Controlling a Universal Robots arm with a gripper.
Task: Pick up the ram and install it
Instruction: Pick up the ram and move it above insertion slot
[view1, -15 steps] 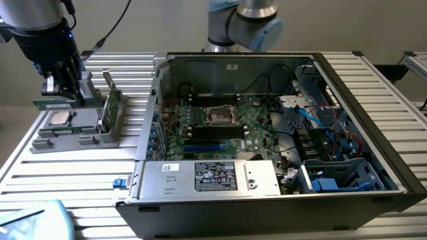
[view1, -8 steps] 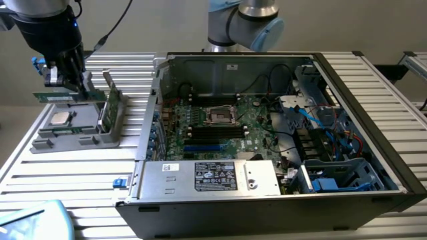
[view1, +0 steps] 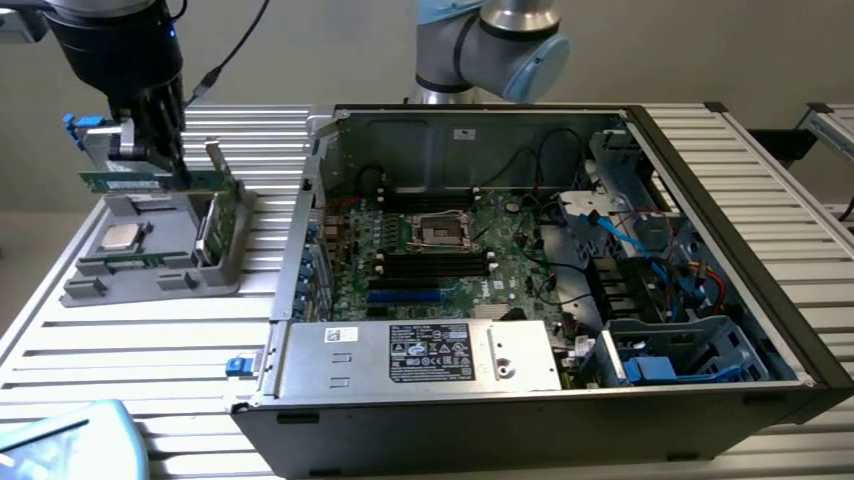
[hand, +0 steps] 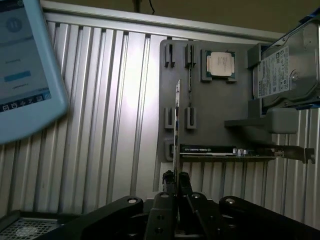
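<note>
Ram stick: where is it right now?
The ram is at the exterior view's left, gripped in the robot's hand just above the grey parts holder, outside the open computer case.

Ribbed aluminium table (view1: 134, 350) — plain beige wall (view1: 307, 50) behind.
</note>
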